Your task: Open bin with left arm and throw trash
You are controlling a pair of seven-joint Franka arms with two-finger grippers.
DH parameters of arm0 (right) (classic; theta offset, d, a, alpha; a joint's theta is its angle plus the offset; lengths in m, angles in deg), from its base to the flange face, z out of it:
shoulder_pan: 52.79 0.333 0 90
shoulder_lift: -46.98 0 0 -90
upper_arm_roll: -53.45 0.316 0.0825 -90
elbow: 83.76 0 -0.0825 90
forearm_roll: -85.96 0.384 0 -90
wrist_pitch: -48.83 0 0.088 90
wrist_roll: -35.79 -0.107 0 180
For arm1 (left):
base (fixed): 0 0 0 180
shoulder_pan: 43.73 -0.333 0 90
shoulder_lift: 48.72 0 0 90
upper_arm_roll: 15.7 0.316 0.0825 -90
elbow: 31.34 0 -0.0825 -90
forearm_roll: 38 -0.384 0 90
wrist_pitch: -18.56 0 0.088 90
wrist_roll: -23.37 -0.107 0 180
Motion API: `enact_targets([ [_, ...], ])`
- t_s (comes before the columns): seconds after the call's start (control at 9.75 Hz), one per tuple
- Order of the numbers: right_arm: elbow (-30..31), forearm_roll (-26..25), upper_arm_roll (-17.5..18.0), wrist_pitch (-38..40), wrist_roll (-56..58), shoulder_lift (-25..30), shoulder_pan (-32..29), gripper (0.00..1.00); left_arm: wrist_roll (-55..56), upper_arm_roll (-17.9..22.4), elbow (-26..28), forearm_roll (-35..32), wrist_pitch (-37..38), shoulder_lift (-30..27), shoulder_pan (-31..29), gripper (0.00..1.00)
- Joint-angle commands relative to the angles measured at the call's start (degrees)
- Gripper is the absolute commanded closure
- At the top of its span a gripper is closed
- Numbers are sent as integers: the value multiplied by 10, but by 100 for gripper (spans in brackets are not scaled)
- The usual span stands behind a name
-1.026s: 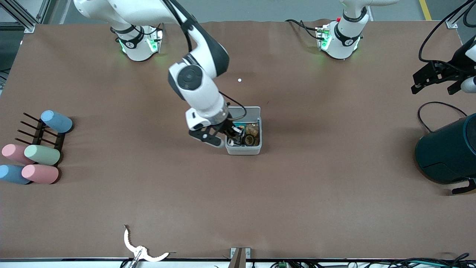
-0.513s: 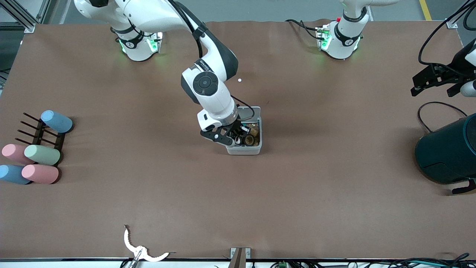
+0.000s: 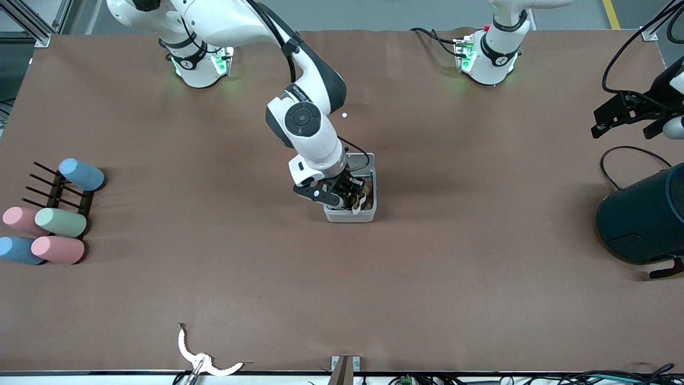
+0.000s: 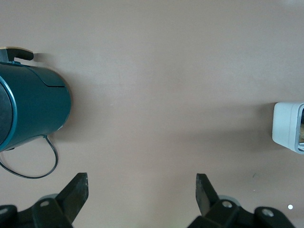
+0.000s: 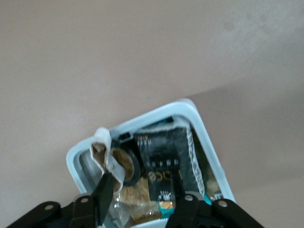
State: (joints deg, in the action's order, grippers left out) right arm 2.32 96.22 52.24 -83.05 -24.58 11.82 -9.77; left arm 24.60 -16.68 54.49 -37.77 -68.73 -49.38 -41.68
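Note:
The small white-grey bin [image 3: 368, 214] stands mid-table with its lid [image 3: 364, 159] swung open on the side farther from the front camera. My right gripper [image 3: 350, 197] is over the bin, open, with its fingertips [image 5: 105, 187] just above the contents. In the right wrist view the bin's rim [image 5: 76, 159] frames the black packet [image 5: 164, 154], the black tape roll [image 5: 134, 171] and the beige rubber band [image 5: 103, 151], which lies against the rim beside one finger. My left gripper [image 3: 622, 127] waits open and empty over the table at the left arm's end.
A large dark teal container [image 3: 644, 219] with a black cable stands at the left arm's end. Pastel cylinders [image 3: 59, 222] and a black rack lie at the right arm's end. A white curved, branching piece lies at the near edge. A white dot [image 3: 344, 114] lies farther than the bin.
My right gripper has moved lower over the bin and opened. The beige band now shows pale at the bin's near rim. The left arm has not moved.

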Motion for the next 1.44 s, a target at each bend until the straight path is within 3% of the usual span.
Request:
enact_targets([
  [0.0, -8, 3, 0, 57, 1, 43, -45, 38, 4, 1, -15, 2, 13, 7, -6, 0],
  [0.31, -6, 2, -1, 196, 45, 130, -144, 36, 3, 16, -15, 2, 13, 11, -7, 0],
  [0.72, -5, -1, -1, 435, 327, 274, -338, 32, 4, 16, -16, 1, 13, 13, -6, 0],
  [0.82, -5, -21, -2, 500, 446, 313, -374, 22, 4, 16, -16, 1, 13, 13, -6, 0],
  [0.92, -6, -50, -3, 545, 547, 343, -400, 2, 4, 16, -16, 1, 13, 13, -6, 0],
  [1.13, -5, -90, -4, 593, 613, 390, -411, 0, 3, 16, -17, 1, 13, 13, -6, 0],
  [1.33, -6, -96, -4, 595, 636, 389, -411, 0, 0, 16, -17, 0, 13, 13, -6, 0],
])
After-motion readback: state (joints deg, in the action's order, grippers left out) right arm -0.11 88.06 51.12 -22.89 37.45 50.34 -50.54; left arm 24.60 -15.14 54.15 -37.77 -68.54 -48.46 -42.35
